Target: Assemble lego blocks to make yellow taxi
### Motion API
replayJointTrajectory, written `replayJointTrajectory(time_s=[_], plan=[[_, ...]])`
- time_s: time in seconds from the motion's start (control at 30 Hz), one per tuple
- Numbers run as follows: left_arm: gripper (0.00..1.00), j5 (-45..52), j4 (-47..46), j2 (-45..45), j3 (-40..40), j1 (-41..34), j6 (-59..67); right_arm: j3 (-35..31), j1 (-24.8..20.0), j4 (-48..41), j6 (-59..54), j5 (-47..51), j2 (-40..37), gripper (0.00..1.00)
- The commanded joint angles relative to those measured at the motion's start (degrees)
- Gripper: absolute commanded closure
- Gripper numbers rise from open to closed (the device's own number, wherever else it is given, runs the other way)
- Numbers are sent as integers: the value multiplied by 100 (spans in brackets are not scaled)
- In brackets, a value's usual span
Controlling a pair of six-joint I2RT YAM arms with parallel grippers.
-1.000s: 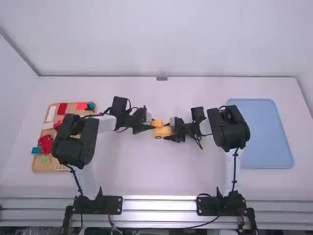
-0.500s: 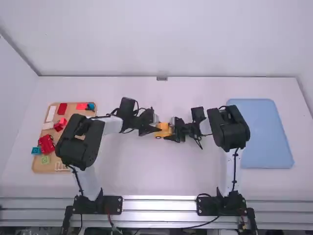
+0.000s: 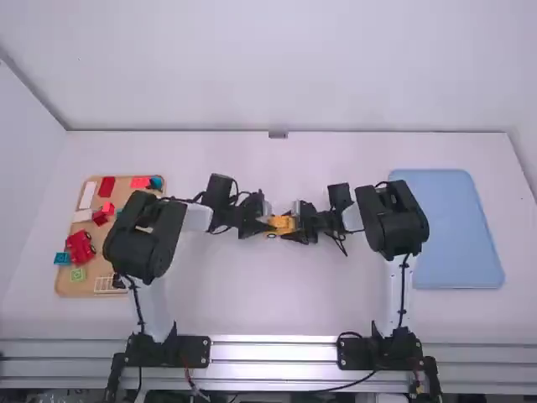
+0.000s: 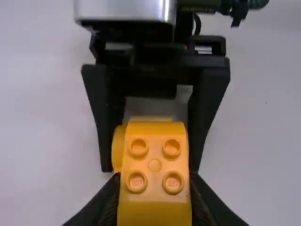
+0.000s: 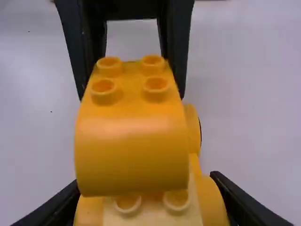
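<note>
- Holding roof block (image 4: 155, 165) in left gripper (image 4: 154, 182), car base (image 5: 211, 197) in right gripper (image 5: 145, 180);
- square roof block over base bumps (image 5: 177, 200);
- press straight down, evenly.

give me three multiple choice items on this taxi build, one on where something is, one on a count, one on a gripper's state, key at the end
1. The blue tray lies:
A) far left
B) far right
C) between the grippers

2. Studs on top of the upper yellow block:
A) two
B) six
C) four

3. The left gripper is:
A) shut on that block
B) open, empty
C) shut on a red piece

1 B: the high view shows it at the table's right side.
2 C: the left wrist view shows two rows of two.
3 A: its fingers press the block's two sides.
</note>
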Motion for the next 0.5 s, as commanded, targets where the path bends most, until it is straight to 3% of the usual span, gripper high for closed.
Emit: replayJointTrajectory(time_s=[0.0,0.47], plan=[[98,66,-59,83,59,0,-22,-37,15,-22,28,-31,63,49],[98,24,291,96,-15,-20,37,-39,17,-26,26,-35,63,49]])
